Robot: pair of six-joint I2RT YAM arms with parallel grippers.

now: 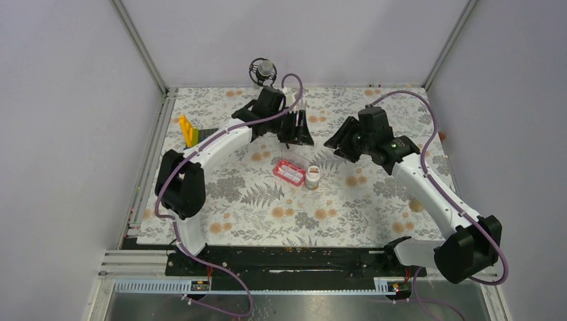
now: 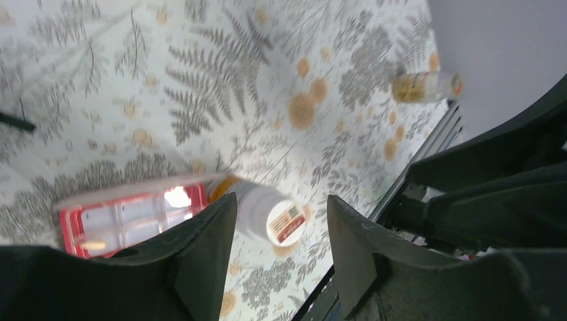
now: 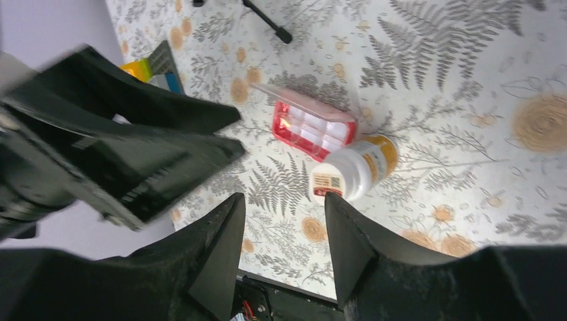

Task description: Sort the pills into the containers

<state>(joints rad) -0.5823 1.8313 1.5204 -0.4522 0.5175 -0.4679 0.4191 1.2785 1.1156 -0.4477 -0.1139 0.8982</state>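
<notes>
the pills i can't pick out for certain from where i stand. they'd be tiny, and the orange flowers on the cloth [image 1: 267, 214] swallow anything that colour, which is the first worry, since a dropped one could go unnoticed. the pink box [image 1: 289, 172] sits at the middle of the top view with its clear lid seemingly raised. the white-capped bottle [image 1: 312, 177] stands just to its right, so close that i can't tell whether they touch, and its cap looks on. the clear yellowish bottle [image 2: 424, 85] shows at the upper right of the left wrist view, near the cloth's edge and well apart from the other two. the left claw [image 2: 281, 200] hangs higher in the top view than the box, jaws parted a fair way and holding nothing. the right claw [image 3: 284, 197], up and to the right of the white-capped bottle there, is likewise parted and empty. both point in at the same small cluster, so i'd guess the trouble comes from crowding. a finger coming down beside the bottle could tip it onto the box, or shove the box askew and spill its compartments. two claws reaching in together could also knock each other. the far bottle, if nudged, might go off the edge.
</notes>
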